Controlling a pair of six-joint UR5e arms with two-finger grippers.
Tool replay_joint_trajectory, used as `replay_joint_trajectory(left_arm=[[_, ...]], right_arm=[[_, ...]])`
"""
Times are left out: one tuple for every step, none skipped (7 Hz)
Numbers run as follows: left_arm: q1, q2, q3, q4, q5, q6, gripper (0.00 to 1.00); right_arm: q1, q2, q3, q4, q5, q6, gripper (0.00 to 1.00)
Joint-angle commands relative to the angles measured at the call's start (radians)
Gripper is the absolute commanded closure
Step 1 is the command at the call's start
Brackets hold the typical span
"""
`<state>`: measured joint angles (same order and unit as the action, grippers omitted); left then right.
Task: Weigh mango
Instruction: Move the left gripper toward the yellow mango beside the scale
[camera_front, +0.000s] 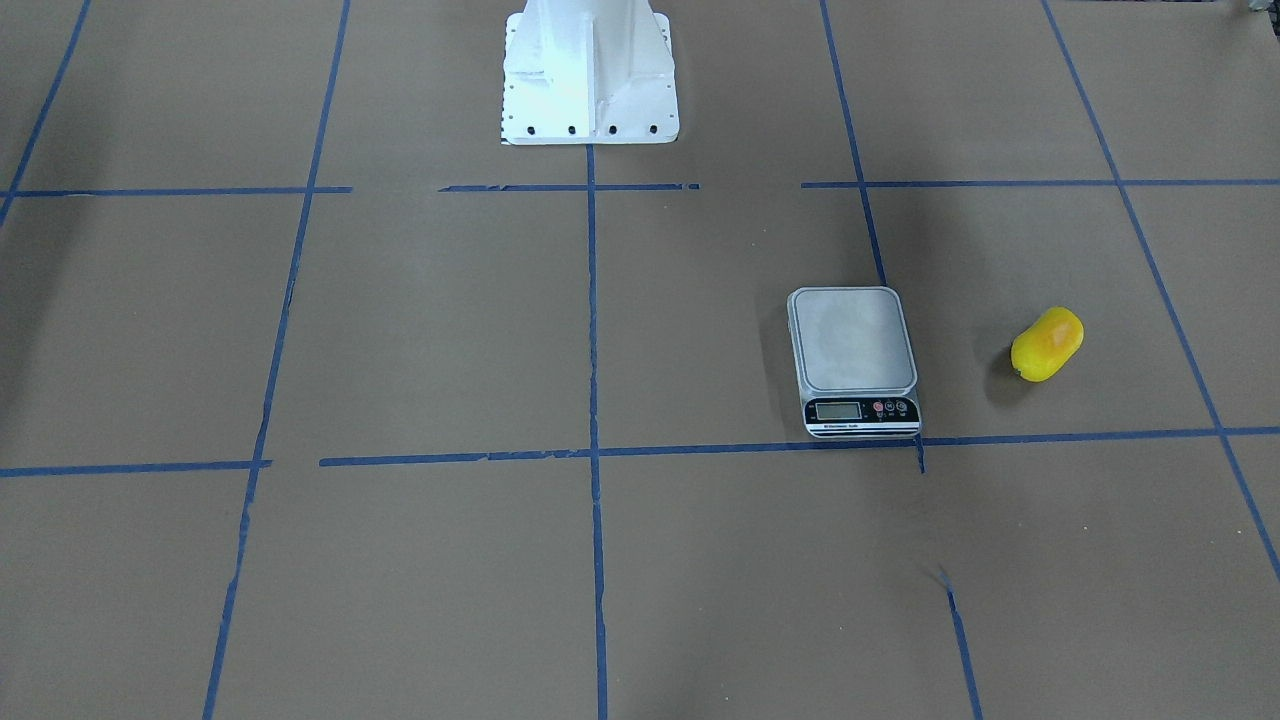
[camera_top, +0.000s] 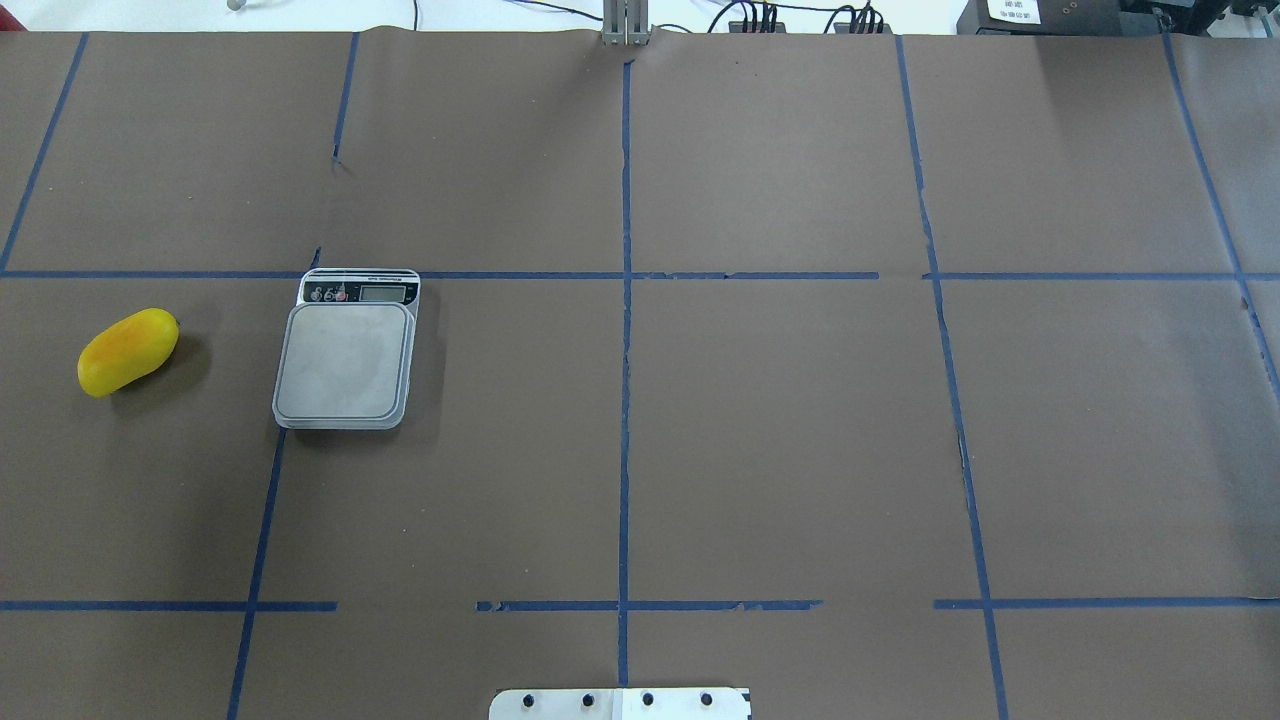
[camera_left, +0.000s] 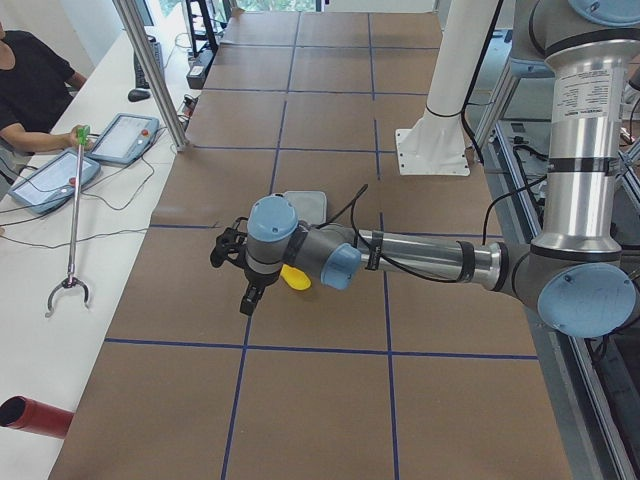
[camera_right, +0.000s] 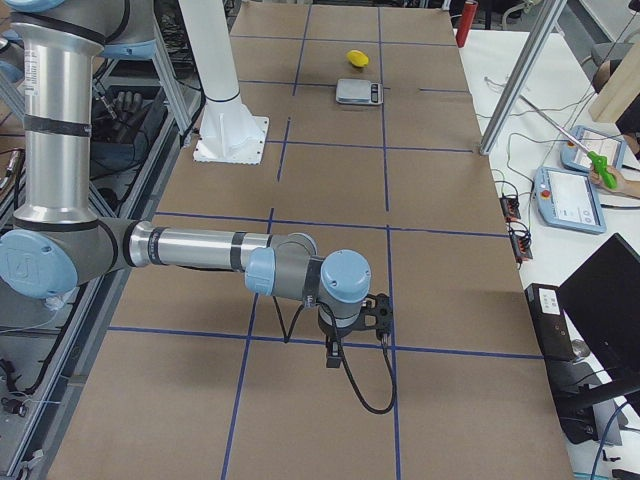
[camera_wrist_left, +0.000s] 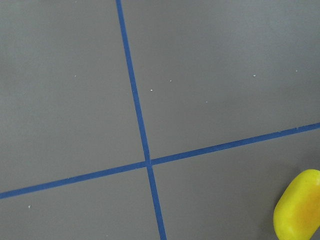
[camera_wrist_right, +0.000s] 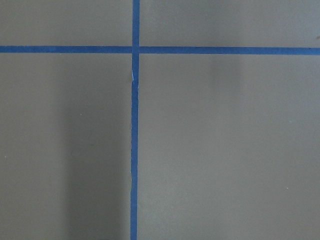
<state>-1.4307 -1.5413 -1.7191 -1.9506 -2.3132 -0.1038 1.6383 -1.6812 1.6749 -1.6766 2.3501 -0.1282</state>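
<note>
Mango (camera_top: 128, 351) lies on the brown surface (camera_top: 780, 430), on the robot's left of the digital scale (camera_top: 345, 362) — near it, not touching, platform bare. Its long axis runs diagonal, far end angled toward the scale. L arm (camera_left: 420, 255) is nearer (the fruit peeks into its wrist cam's lower-right corner), while R arm (camera_right: 200, 247) hangs well apart. L fingers (camera_left: 249, 300), R fingers (camera_right: 378, 310) — both wide open. I'd go w/ L.

A robotics lab: blue-taped grid table (camera_top: 800, 450), teach pendants (camera_left: 125, 138), cabled workbench (camera_left: 30, 330) alongside.
</note>
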Motion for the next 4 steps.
replay_joint_trajectory(left_arm=[[0.311, -0.019, -0.062, -0.071, 0.223, -0.142, 0.00], [0.387, -0.064, -0.038, -0.070, 0.235, -0.239, 0.00], [0.406, -0.091, 0.007, -0.076, 0.235, -0.237, 0.00], [0.430, -0.114, 0.048, -0.097, 0.235, -0.237, 0.00]], right_arm=[[0.000, 0.000, 0.000, 0.000, 0.000, 0.001, 0.00], [0.000, 0.000, 0.000, 0.000, 0.000, 0.001, 0.00], [0.000, 0.000, -0.001, 0.000, 0.000, -0.001, 0.00], [0.000, 0.000, -0.001, 0.000, 0.000, -0.001, 0.00]])
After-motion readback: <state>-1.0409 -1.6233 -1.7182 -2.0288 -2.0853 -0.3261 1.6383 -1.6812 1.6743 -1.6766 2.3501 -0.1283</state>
